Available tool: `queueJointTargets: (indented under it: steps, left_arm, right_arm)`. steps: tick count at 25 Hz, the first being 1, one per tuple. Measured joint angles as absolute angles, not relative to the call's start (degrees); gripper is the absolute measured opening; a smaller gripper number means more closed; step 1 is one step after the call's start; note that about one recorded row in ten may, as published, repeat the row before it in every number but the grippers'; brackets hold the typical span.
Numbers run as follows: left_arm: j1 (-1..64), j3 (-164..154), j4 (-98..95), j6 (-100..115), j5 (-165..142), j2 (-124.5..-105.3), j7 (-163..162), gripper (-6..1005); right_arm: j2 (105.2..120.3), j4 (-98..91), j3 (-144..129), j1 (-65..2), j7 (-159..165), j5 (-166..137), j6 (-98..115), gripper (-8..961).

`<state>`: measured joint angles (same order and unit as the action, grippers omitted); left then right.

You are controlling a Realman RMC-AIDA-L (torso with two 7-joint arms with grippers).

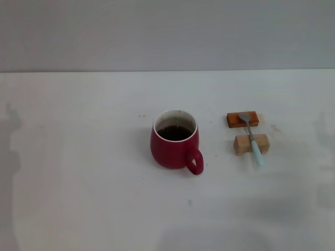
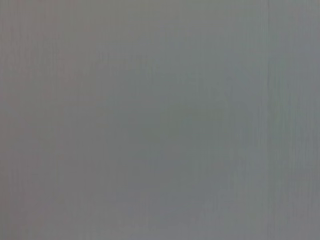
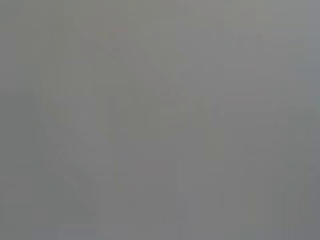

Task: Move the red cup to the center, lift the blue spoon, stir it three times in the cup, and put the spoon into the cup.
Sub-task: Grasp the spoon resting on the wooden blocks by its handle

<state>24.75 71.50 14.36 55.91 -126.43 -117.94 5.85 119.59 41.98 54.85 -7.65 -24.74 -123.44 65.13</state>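
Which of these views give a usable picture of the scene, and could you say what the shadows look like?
Head view: evenly lit, with the red cup and the blue spoon clear; faint grey shadows at the table's left and right edges. Left wrist view: featureless grey, nothing discernible. Right wrist view: the same, only vague smudges.

Dark-red cup (image 1: 174, 147) upright at centre, dark liquid inside, handle facing near-right, blue spoon (image 1: 252, 138) to its right, resting across two wooden blocks (image 1: 250, 144)

Both wrist views blank grey blur, neither end effector visible in any view
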Motion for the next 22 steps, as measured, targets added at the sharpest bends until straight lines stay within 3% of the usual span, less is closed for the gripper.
queueJointTargets:
  steps: [3, 11, 22]
  left_arm:
    - [25.13, 71.82, 14.33, 55.93, -126.44, -117.93, 5.24, 201]
    - [26.61, 72.59, 12.95, 55.99, -126.48, -117.47, 5.08, 667]
    - [26.74, 72.84, 12.53, 57.57, -126.47, -117.27, 5.35, 672]
  right_arm:
    - [119.36, 48.23, 47.60, -3.89, -28.87, -120.27, 65.00, 741]
    - [119.03, 52.94, 31.38, -2.71, -34.27, -110.09, 64.55, 742]
    - [118.84, 53.08, 27.28, -2.24, -34.07, -104.18, 54.75, 741]
